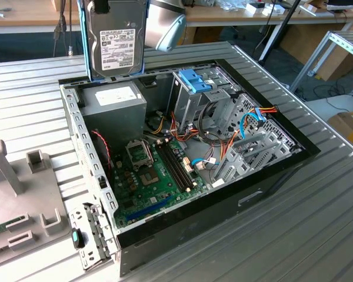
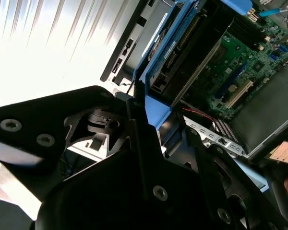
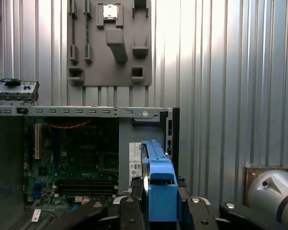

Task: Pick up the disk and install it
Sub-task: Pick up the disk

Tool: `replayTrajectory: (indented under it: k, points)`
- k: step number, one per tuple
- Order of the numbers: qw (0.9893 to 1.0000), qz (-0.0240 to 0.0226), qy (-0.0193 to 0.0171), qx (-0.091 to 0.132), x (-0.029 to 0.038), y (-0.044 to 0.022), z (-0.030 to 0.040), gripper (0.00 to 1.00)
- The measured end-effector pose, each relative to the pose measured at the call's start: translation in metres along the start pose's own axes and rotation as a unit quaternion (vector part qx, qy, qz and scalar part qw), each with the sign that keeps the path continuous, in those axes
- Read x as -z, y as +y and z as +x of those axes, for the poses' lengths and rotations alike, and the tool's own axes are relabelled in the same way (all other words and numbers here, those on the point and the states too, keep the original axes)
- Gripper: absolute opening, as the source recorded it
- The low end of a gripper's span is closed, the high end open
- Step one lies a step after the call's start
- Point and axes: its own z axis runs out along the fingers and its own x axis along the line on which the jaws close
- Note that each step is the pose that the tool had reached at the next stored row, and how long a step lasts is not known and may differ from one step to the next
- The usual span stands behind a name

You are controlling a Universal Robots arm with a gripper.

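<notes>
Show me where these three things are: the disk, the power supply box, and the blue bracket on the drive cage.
disk (image 1: 116, 44): exterior view, on its white label.
power supply box (image 1: 120, 113): exterior view, on its grey face below the label.
blue bracket (image 1: 195, 81): exterior view, on its middle.

The computer case lies on the table. The disk hangs over its eleven-o'clock corner. A fixture plate lies at eight o'clock.

A ribbed grey metal table carries an open computer case lying on its side. Just beside the case, on the exterior view's left, a flat grey fixture plate with upright blocks lies on the same surface.
</notes>
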Motion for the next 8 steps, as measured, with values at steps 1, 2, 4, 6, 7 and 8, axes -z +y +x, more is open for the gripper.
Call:
replayTrajectory:
  k: [1,2,4,6,7,8]
  points:
    - [1.0000,0.0000,0.0000,0.000,0.0000,0.0000,0.0011,0.36]
    - [1.0000,0.0000,0.0000,0.000,0.0000,-0.0001,0.0031,0.36]
    - [1.0000,0.0000,0.0000,0.000,0.0000,-0.0001,0.0055,0.36]
    - [1.0000,0.0000,0.0000,0.000,0.0000,-0.0004,0.0071,0.36]
    - [1.0000,0.0000,0.0000,0.000,0.0001,-0.0005,0.0078,0.36]
    - [1.0000,0.0000,0.0000,0.000,0.0001,-0.0006,0.0082,0.36]
